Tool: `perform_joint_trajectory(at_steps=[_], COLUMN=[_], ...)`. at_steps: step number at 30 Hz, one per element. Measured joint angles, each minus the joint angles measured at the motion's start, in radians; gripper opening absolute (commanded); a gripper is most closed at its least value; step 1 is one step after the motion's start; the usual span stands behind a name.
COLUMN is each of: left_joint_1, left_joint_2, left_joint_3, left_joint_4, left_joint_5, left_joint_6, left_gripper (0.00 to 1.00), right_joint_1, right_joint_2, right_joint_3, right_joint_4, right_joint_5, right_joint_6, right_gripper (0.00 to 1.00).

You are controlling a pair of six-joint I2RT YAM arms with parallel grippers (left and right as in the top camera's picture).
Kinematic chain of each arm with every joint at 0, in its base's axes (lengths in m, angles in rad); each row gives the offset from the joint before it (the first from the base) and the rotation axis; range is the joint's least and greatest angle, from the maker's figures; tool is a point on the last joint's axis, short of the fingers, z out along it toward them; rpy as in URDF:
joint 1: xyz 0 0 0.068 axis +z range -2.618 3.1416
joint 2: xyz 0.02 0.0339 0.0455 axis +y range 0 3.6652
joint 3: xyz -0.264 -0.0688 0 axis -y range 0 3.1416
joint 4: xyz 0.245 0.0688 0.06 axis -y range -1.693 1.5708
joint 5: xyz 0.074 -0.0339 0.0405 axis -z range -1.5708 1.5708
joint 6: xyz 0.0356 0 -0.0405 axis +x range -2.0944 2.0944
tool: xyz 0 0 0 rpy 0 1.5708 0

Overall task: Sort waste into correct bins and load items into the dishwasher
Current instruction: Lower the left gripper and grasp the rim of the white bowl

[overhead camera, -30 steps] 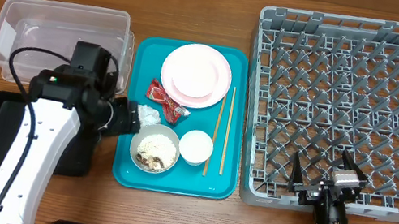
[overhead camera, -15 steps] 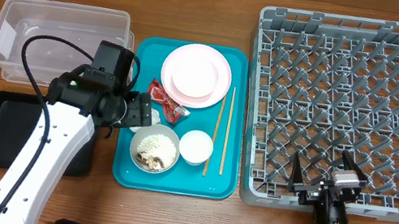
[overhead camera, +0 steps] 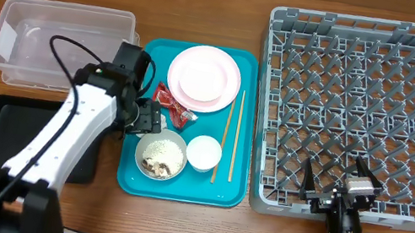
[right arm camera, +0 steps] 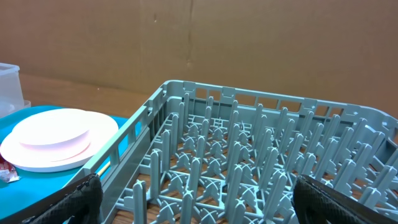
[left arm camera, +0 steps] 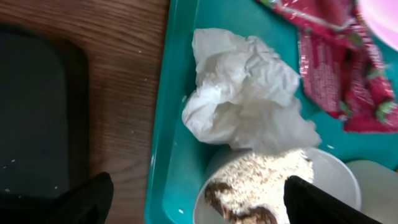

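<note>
The crumpled white napkin (left arm camera: 249,93) lies at the left edge of the teal tray (left arm camera: 163,143), with the red wrapper (left arm camera: 336,74) (overhead camera: 173,104) beside it. Just in front of the napkin stands a bowl of rice scraps (left arm camera: 273,186) (overhead camera: 160,155). My left gripper (left arm camera: 199,208) (overhead camera: 146,117) hovers open above the napkin and bowl, holding nothing. Stacked white and pink plates (overhead camera: 204,77), a small white cup (overhead camera: 204,152) and chopsticks (overhead camera: 227,137) are also on the teal tray. My right gripper (right arm camera: 211,202) (overhead camera: 337,181) stands open at the near edge of the grey dish rack (overhead camera: 363,110).
The clear tub (overhead camera: 62,44) sits back left, with the black tray (overhead camera: 3,132) in front of it under my left arm. The teal tray's rim (overhead camera: 228,193) lies close beside the rack's left wall (right arm camera: 124,143). A cardboard wall stands behind the table.
My left arm has moved lower at the teal tray's left edge, and its jaws have widened. The right arm has not moved.
</note>
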Motion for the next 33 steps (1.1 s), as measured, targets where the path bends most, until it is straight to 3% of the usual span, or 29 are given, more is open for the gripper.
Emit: perform_joint_trajectory(at_steps=[18, 26, 33], left_joint_1=[0.000, 0.000, 0.000], left_joint_2=[0.171, 0.171, 0.171], left_joint_3=[-0.005, -0.004, 0.062], left_joint_4=[0.117, 0.101, -0.015], left_joint_5=[0.004, 0.076, 0.102], left_joint_6=[0.027, 0.028, 0.030], left_gripper=[0.91, 0.88, 0.87], right_joint_1=[0.000, 0.000, 0.000], right_joint_2=[0.000, 0.000, 0.000], right_joint_3=[0.000, 0.000, 0.000], right_joint_4=[0.000, 0.000, 0.000], right_joint_5=[0.000, 0.000, 0.000], right_joint_6=[0.000, 0.000, 0.000], right_gripper=[1.00, 1.00, 1.00])
